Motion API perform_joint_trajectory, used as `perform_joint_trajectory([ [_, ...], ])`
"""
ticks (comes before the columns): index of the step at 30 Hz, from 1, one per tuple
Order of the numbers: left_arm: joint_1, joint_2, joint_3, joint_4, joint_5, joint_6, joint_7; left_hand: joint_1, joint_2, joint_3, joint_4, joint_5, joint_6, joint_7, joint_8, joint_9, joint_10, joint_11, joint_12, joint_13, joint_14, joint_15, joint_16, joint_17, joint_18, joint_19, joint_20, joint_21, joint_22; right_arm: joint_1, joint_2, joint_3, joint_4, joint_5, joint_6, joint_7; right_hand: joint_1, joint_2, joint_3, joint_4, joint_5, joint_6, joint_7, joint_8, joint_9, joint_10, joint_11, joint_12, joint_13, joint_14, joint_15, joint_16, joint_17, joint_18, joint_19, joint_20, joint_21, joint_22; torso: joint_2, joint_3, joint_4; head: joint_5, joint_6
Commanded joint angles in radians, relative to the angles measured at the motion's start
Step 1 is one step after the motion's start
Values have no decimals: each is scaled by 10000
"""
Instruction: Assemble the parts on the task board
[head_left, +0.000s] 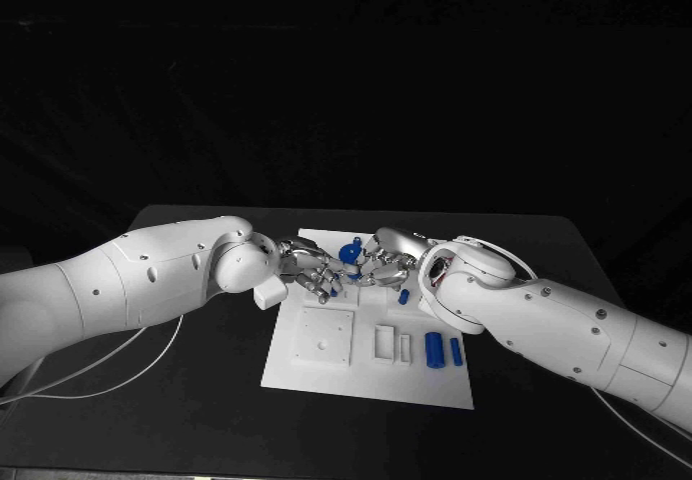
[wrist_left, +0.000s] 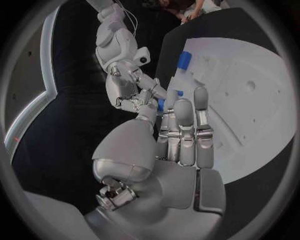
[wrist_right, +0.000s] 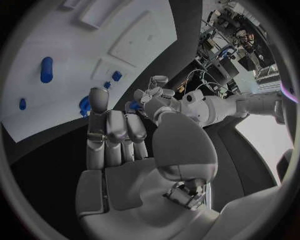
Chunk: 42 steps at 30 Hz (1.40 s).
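The white task board (head_left: 368, 345) lies in the middle of the black table. Above its far end my left hand (head_left: 306, 270) and my right hand (head_left: 384, 266) meet fingertip to fingertip. A small blue part (head_left: 351, 259) sits between them, and both hands seem to pinch it. The left wrist view shows this blue part (wrist_left: 160, 104) between my left hand (wrist_left: 181, 135) and the right hand (wrist_left: 134, 92). In the right wrist view the blue part (wrist_right: 132, 105) is at the fingertips of my right hand (wrist_right: 119, 135), with the left hand (wrist_right: 156, 95) beyond it.
Two long blue parts (head_left: 434, 348) (head_left: 456, 350) lie at the board's near right, a smaller one (head_left: 405, 296) lies under my right hand, and another (head_left: 351, 243) is at the far edge. A white square block (head_left: 326, 335) and white slots (head_left: 385, 343) stand on the board.
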Motion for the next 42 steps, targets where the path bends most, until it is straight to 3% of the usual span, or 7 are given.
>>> perform_joint_trajectory([
  [1,5,36,8,19,11,99,70,72,41,34,-26,66,4,55,-20,-36,-96,-3,53,8,-45,29,68,6,43,-15,-5,0,156,-3,12,3,41,-42,155,74,-25,105,41,-26,-13,683,-152,43,12,3,-65,-58,13,11,-47,-63,323,80,69,0,-62,9,1,-3,2,3,-9],
  [20,5,75,8,15,13,144,105,263,390,333,-360,338,45,6,57,-228,-56,-20,45,-29,-41,18,93,9,47,-28,-10,27,167,-3,34,3,34,-33,199,88,-25,105,41,-26,-13,683,-152,43,12,3,-65,-58,13,11,-47,-63,323,80,69,0,-62,9,-3,0,-3,5,-17],
  [27,5,118,7,15,27,-38,279,329,455,709,-788,1480,116,-87,358,153,210,-97,-79,-146,44,-51,159,44,25,1,-74,115,197,-3,52,3,28,-11,182,101,-32,114,24,-41,-3,681,-151,43,12,-4,-64,-75,4,4,-46,-77,317,84,81,1,-172,65,-3,2,-7,7,-22],
  [30,6,129,7,25,46,-167,380,185,496,937,-909,1914,249,-166,680,652,437,-163,-118,-192,89,-103,206,72,11,17,-119,199,209,-3,54,3,18,-5,180,100,-37,109,15,-38,5,675,-149,42,11,-10,-60,-87,-4,1,-46,-85,313,83,84,2,-170,76,-3,2,-7,7,-22],
  [37,6,131,6,79,80,-365,541,-659,146,1995,-1307,3618,75,-343,1439,3103,718,-280,32,-12,167,-238,401,255,-53,-51,-257,603,220,-3,50,3,-32,2,116,92,-23,102,-17,1,1,612,-135,43,11,-62,-41,-182,-75,-39,-35,-159,277,117,58,14,-285,85,-3,1,-9,-5,-31],
  [40,6,131,6,117,77,-509,650,-1055,46,2410,-1478,4223,50,-369,1560,3970,686,-404,362,244,174,-263,494,393,-67,-94,-309,812,224,-3,47,3,-43,33,121,105,-23,45,-124,38,87,572,-127,42,10,-111,-29,-295,-168,-80,-26,-240,233,139,38,28,-361,90,2,1,-11,-11,-33],
  [42,6,128,6,139,76,-636,731,-1420,82,2798,-1685,4364,102,-393,1361,4661,533,-381,680,497,174,-283,481,493,-59,-197,-324,1077,207,-3,41,3,-54,91,119,116,-53,-20,-306,90,229,476,-112,36,2,-168,-12,-390,-243,-129,-11,-345,179,149,6,41,-457,77,0,1,-12,-18,-33],
])
